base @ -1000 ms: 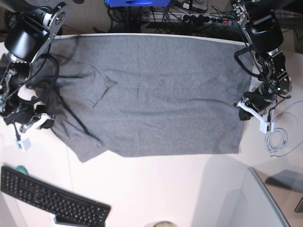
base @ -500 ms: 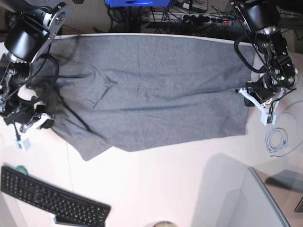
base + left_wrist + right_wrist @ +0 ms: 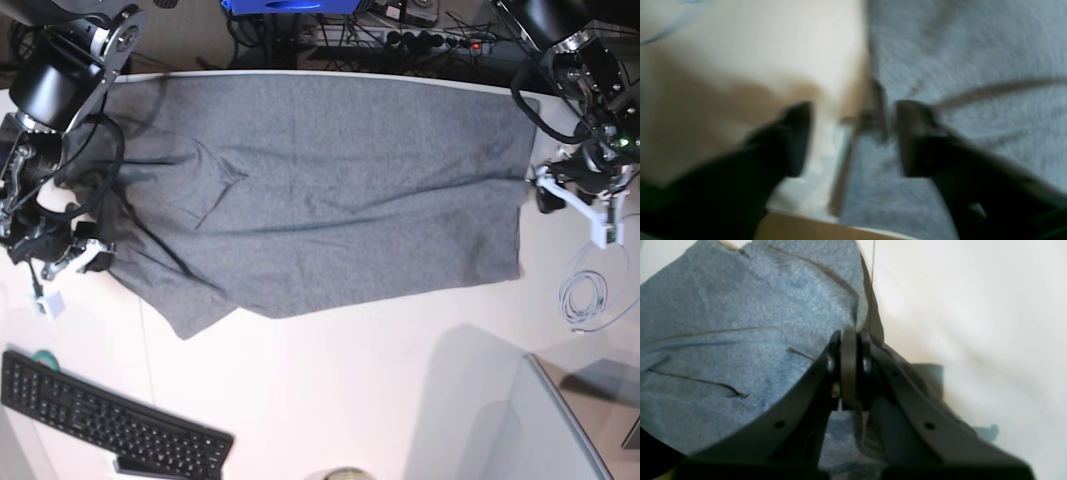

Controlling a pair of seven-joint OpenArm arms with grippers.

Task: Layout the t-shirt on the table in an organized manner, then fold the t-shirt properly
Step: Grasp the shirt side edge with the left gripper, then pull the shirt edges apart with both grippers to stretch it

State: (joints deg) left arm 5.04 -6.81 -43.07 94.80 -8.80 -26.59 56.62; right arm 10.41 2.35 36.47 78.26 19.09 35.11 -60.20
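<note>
1. Grey shirt (image 3: 320, 190) lies spread across the table (image 3: 330, 400), nearly flat.
2. Our right gripper (image 3: 848, 373) pinches its edge at the base view's left, anchoring it.
3. Our left gripper (image 3: 853, 140) stands wide, straddling the opposite hem, gripping nothing.

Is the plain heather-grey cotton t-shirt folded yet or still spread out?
Spread out. The heather-grey t-shirt lies in one wide layer across the white table, with creases near one end and no fold made.
</note>
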